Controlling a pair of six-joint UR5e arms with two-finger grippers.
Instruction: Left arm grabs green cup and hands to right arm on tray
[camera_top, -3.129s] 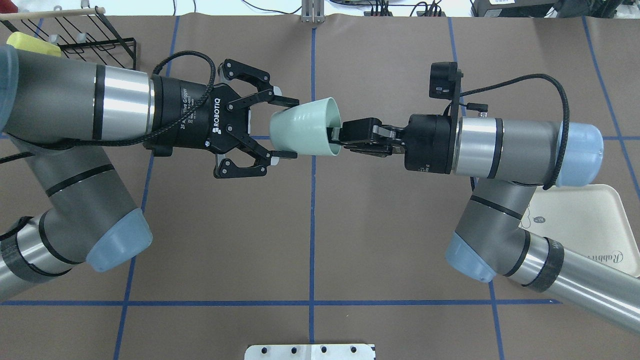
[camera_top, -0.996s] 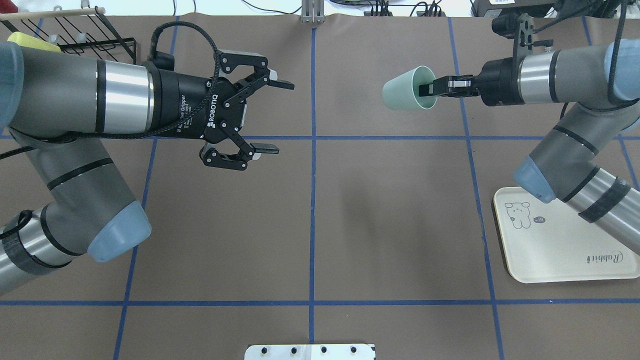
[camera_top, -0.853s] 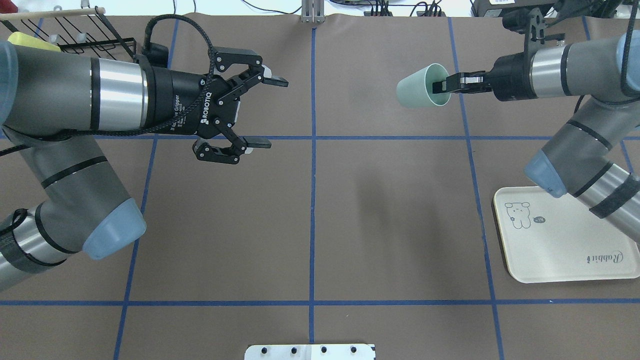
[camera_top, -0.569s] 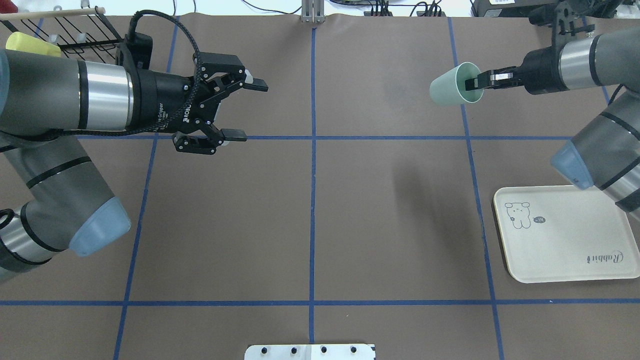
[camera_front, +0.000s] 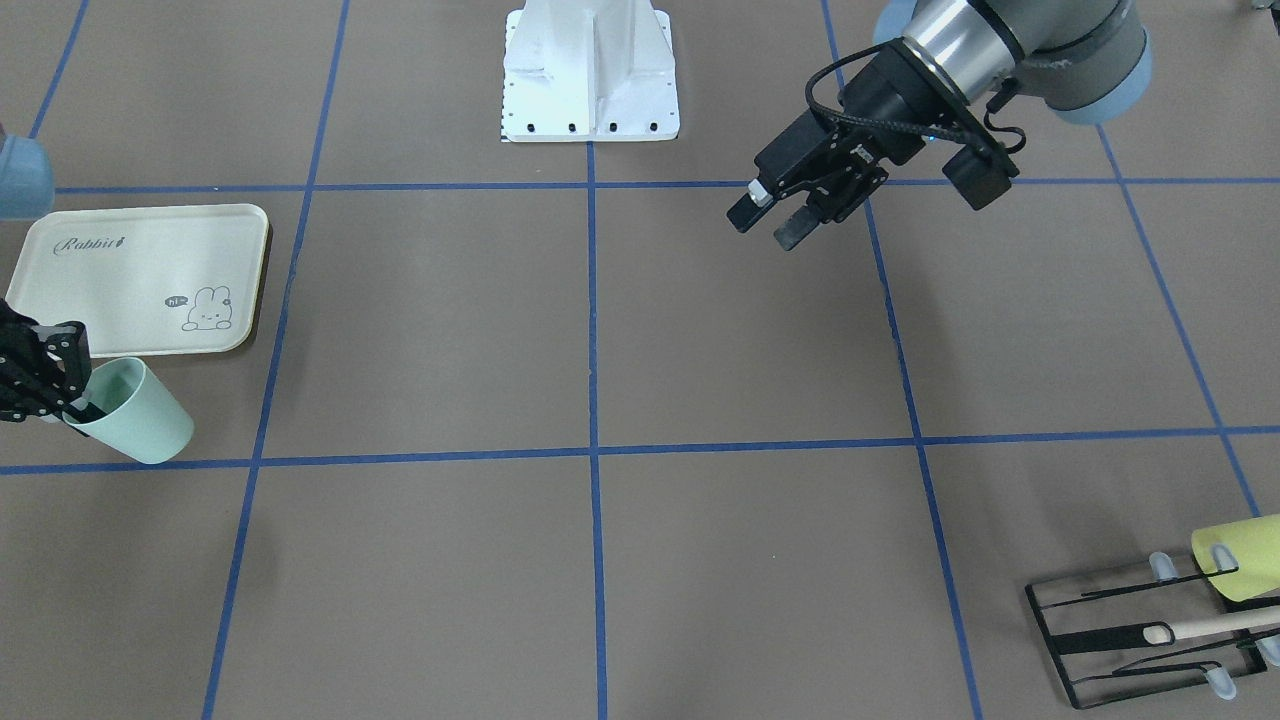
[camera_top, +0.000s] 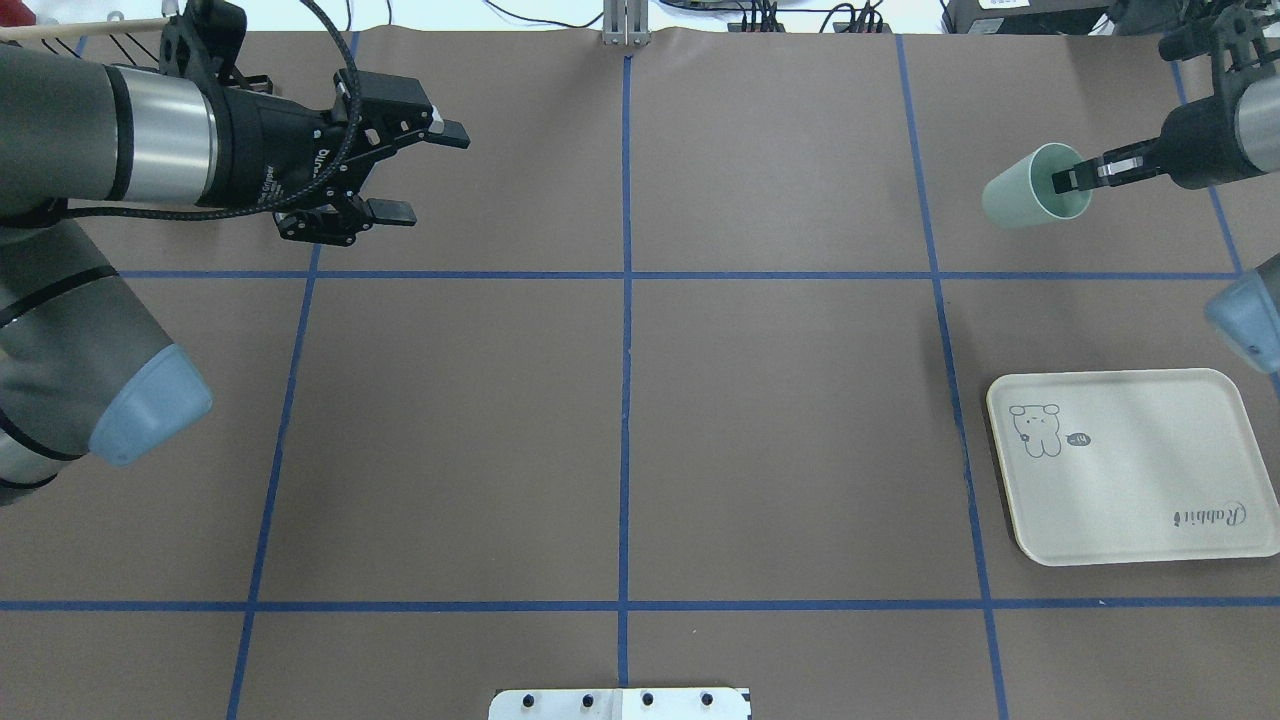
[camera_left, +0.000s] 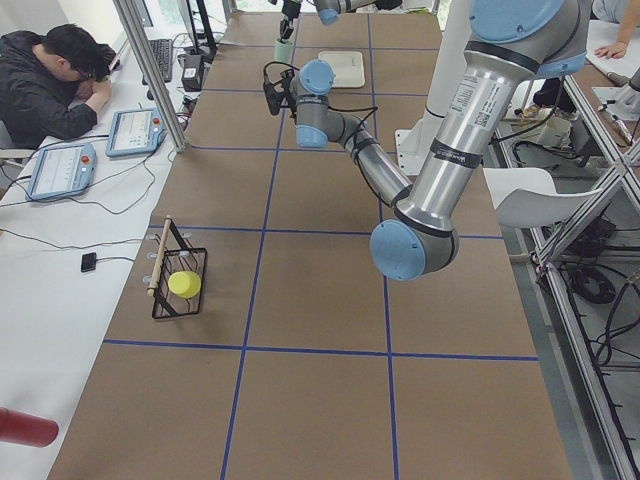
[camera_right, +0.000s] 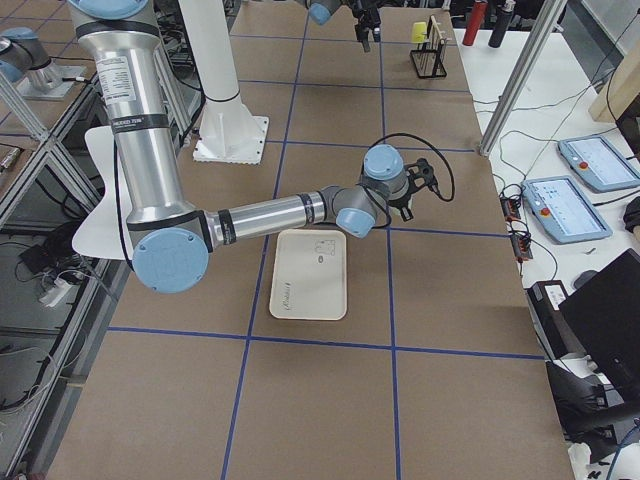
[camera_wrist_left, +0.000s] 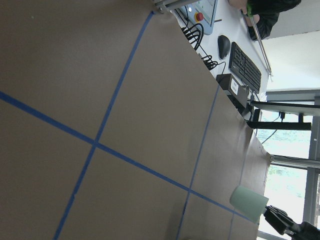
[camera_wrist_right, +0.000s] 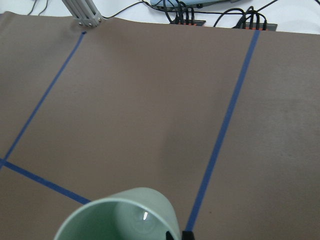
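The pale green cup (camera_top: 1020, 192) hangs tilted on its side above the table at the far right. My right gripper (camera_top: 1066, 180) is shut on its rim, one finger inside the cup. It shows the same way in the front view, cup (camera_front: 140, 420) and gripper (camera_front: 68, 402). The cream tray (camera_top: 1140, 480) lies flat and bare, nearer the robot than the cup. My left gripper (camera_top: 430, 172) is open and empty at the far left, well off the table. The right wrist view shows the cup's mouth (camera_wrist_right: 120, 215).
A black wire rack (camera_front: 1140, 630) holding a yellow-green cup (camera_front: 1235, 555) stands at the table's far left corner, behind my left arm. The robot's white base plate (camera_top: 620, 703) sits at the near edge. A person sits at a side desk (camera_left: 55, 75).
My right gripper has carried the green cup from the table's middle to the far right. My left gripper let go, stayed open and drew back to the left.
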